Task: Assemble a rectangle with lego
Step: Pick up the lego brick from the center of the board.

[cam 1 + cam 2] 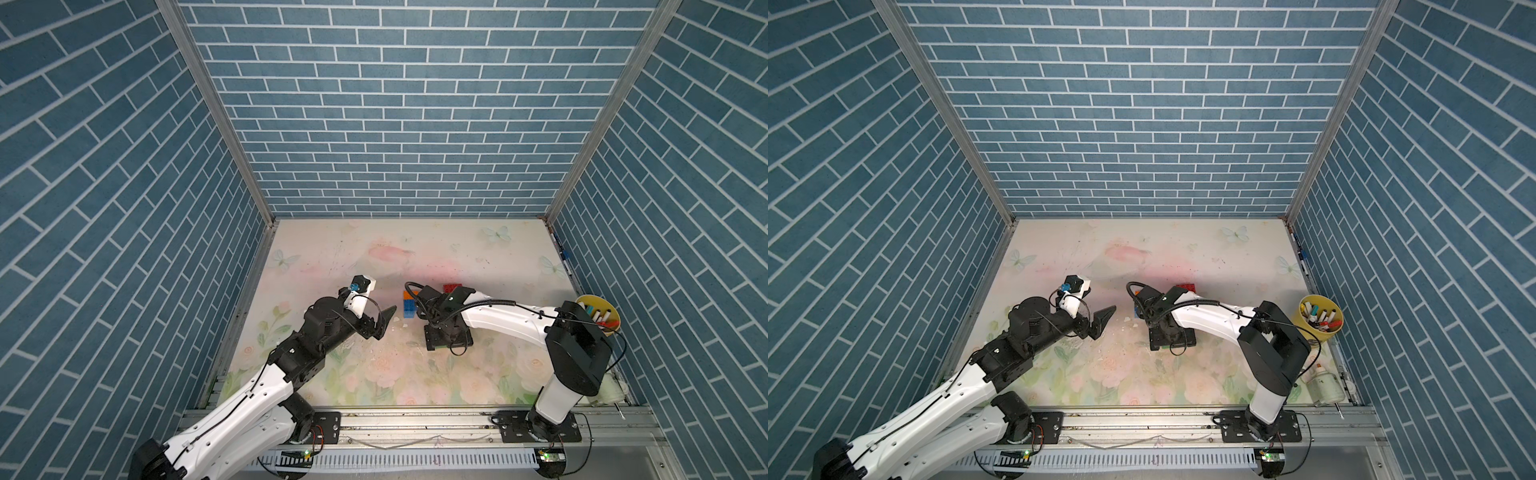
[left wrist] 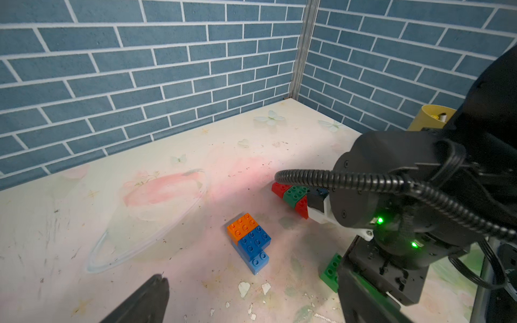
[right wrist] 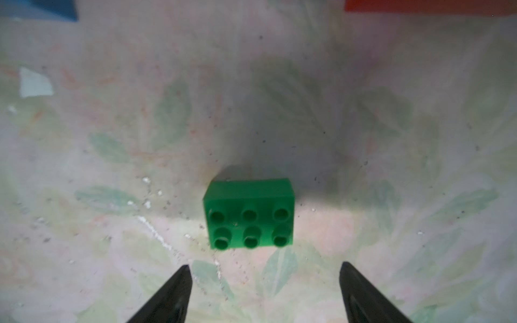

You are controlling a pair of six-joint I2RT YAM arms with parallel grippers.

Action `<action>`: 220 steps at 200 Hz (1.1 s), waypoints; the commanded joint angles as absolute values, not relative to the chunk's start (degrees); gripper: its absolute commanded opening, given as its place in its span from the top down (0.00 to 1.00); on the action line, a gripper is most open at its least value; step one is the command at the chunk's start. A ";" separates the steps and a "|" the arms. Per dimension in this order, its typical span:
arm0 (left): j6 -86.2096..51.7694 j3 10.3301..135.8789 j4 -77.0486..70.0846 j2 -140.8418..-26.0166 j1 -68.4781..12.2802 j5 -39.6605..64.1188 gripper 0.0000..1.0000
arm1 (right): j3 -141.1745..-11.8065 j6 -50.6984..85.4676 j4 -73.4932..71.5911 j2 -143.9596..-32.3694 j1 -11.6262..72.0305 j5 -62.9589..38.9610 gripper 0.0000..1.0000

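On the table (image 1: 478, 257), below the right arm, what is entry one?
— One green brick (image 3: 249, 214): glossy moulded plastic, box-shaped, six round hollow-topped studs in two rows of three. It lies flat, studs up, on the bare print. Above it the right gripper (image 3: 265, 275): two black tapered fingers spread wide, nothing between them. The brick sits just beyond the tips, untouched
— Entry two, the stack?
— Between the two grippers, same studded plastic: an orange brick (image 2: 242, 226) and a dark blue brick (image 2: 256, 240) side by side, flush, on top of a light blue brick (image 2: 258, 264) whose end sticks out with two studs showing
— Entry three?
— Toward the back wall: two red bricks (image 2: 279, 188) with a second green brick (image 2: 293, 194) between them, touching in a line, partly hidden behind the right arm's ribbed black cable (image 2: 335, 176)
— And the left gripper (image 1: 386, 323)?
— Matte black pointed fingers, spread to the full, empty; well above the table, apart from the stack
— Fixtures?
— Table top: printed sheet of pale roses, leaves and butterflies, scuffed, chipped white in spots. Then the walls (image 1: 395, 104): blue brick-pattern covering with white joints, between aluminium corner posts (image 1: 215, 108). Right wrist housing: black, rounded, two small green lights (image 2: 380, 220) lit. Last, a yellow cup (image 1: 1304, 309) at the right-hand edge: round, plain, holding marker pens (image 1: 1318, 316)
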State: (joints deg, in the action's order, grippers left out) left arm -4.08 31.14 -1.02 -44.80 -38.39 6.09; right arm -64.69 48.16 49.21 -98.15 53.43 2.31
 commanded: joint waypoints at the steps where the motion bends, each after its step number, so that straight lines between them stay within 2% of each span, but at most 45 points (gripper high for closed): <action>1: -4.26 31.53 -0.88 -44.73 -38.58 5.18 0.00 | -64.86 49.92 45.36 -97.68 52.79 2.06 0.19; 41: -4.12 31.62 -0.62 -45.23 -38.59 5.10 0.00 | -65.63 50.10 43.54 -100.56 52.32 2.07 0.28; 87: -3.94 31.55 -0.09 -45.00 -38.64 4.77 0.00 | -65.66 52.16 43.76 -101.53 52.46 3.50 0.50; 111: -4.04 31.37 0.00 -44.77 -38.58 4.83 0.00 | -65.59 52.20 44.08 -101.67 52.40 4.26 0.53; 131: -4.22 31.22 0.11 -44.41 -38.63 4.92 0.00 | -65.30 52.20 44.24 -101.76 52.38 4.37 0.53; 183: -4.48 31.20 0.52 -43.76 -38.59 5.01 0.00 | -65.30 52.15 44.55 -101.76 52.39 5.37 0.43; 220: -4.57 31.20 0.56 -43.83 -38.61 5.01 0.00 | -65.58 52.03 44.41 -102.34 52.39 5.27 0.41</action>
State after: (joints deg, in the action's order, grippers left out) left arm -4.27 31.14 -0.21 -44.29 -38.39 5.19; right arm -64.88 50.63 43.29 -101.10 52.53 3.90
